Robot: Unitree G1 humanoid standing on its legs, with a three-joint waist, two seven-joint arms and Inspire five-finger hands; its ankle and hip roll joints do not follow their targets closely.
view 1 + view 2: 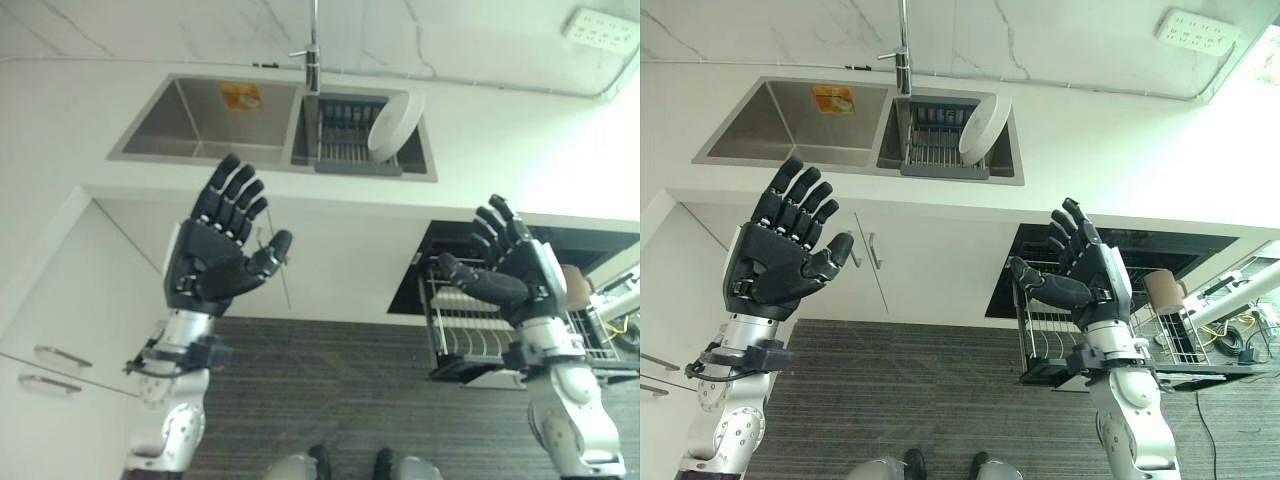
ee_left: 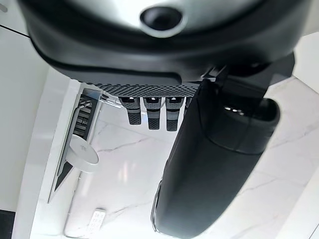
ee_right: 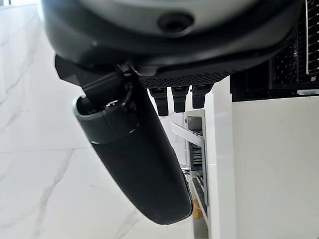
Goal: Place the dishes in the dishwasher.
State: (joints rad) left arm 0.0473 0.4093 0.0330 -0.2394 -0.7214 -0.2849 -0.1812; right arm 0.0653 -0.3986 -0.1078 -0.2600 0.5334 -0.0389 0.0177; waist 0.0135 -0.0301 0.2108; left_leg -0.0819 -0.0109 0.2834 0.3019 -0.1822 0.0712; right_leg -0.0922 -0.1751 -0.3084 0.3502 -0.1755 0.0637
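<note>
Fingers of the left hand [image 1: 215, 262] and right hand [image 1: 515, 268] are spread, holding nothing, while the white plate [image 1: 392, 124] leans in the sink rack [image 1: 345, 150]; probably rigid, slick and breakable, best pinched at its upper rim

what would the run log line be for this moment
left hand: open, raised, empty | right hand: open, raised, empty | round white plate: leaning in sink rack | pulled-out wire dishwasher rack: below right hand
</note>
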